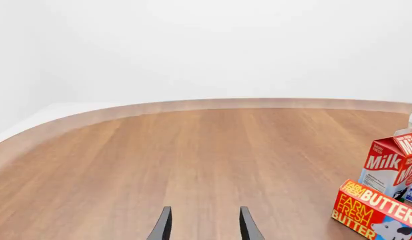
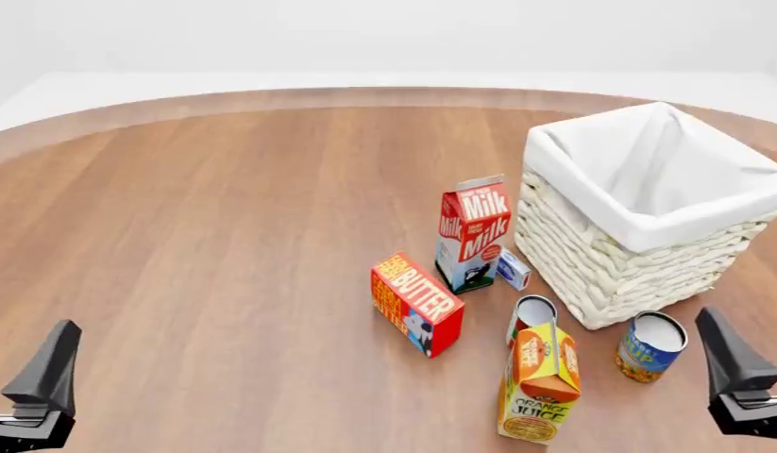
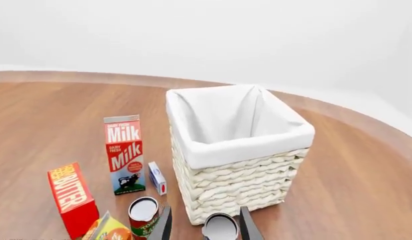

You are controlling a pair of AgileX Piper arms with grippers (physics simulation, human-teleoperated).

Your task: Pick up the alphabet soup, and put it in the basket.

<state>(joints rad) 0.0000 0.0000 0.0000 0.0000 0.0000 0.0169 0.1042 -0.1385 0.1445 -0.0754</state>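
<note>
- The task is at its beginning, as I judge: the soup point(image 2: 649, 346) stands on the table point(image 2: 237, 236), not yet gripped, and the basket point(image 2: 640, 203) has nothing visible inside.
- The soup stands upright just beside the basket's near wall. The red can point(image 2: 533, 316) is a little to its left, also close to that wall.
- The right gripper point(image 3: 204, 225) is open, its fingers apart and holding nothing. In the right wrist view the soup's pale top point(image 3: 221, 227) shows between the two fingertips, but lower; I cannot tell how far below.
- In the front view this gripper is near the soup, on its right and on the side away from the basket.
- The left gripper point(image 1: 204, 225) is open too, over bare table, well apart from the soup.
- The next move should be the right arm going down over the soup, so the fingers pass on both sides of the can before closing.
- The basket wall and the juice point(image 2: 539, 382) are near, so the descent needs care.
</note>
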